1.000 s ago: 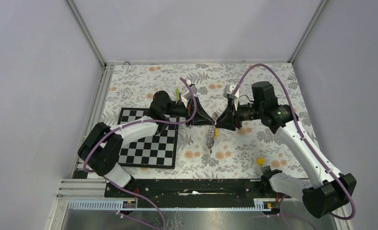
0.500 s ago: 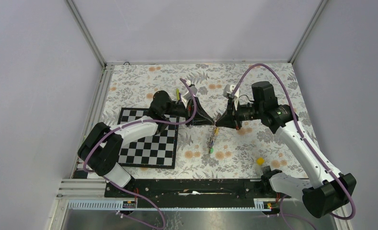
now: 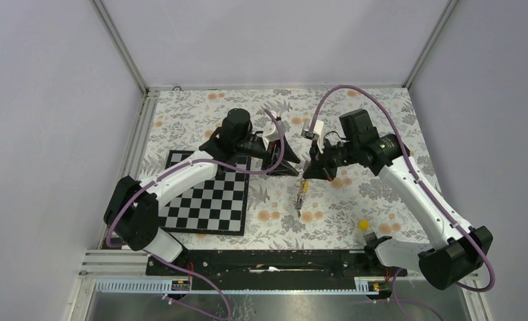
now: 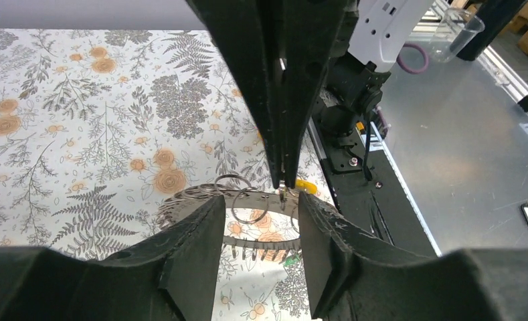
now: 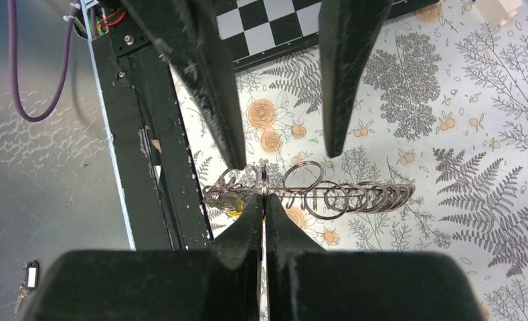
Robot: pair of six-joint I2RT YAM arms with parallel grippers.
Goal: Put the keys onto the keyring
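The keyring (image 3: 301,198), a thin grey jagged loop strung with several small split rings, hangs above the floral mat from my right gripper (image 3: 307,173). In the right wrist view that gripper (image 5: 262,198) is shut on the loop's thin edge (image 5: 361,194). A yellow-headed key (image 5: 235,213) dangles at the loop's left end. My left gripper (image 4: 261,200) stands open, one finger on each side of the keyring (image 4: 255,242) without touching it. A green key (image 4: 290,261) shows below the loop. In the top view the left gripper (image 3: 292,170) faces the right one.
A chessboard (image 3: 207,200) lies on the mat under the left arm. A small yellow block (image 3: 363,225) sits near the right arm's base. The black rail (image 3: 274,262) runs along the near edge, with the metal side rail (image 3: 139,144) at the left.
The right gripper closed on the keyring. The left gripper then opened and let it go. The left gripper stayed close by, and the ring now hangs from the right gripper alone.
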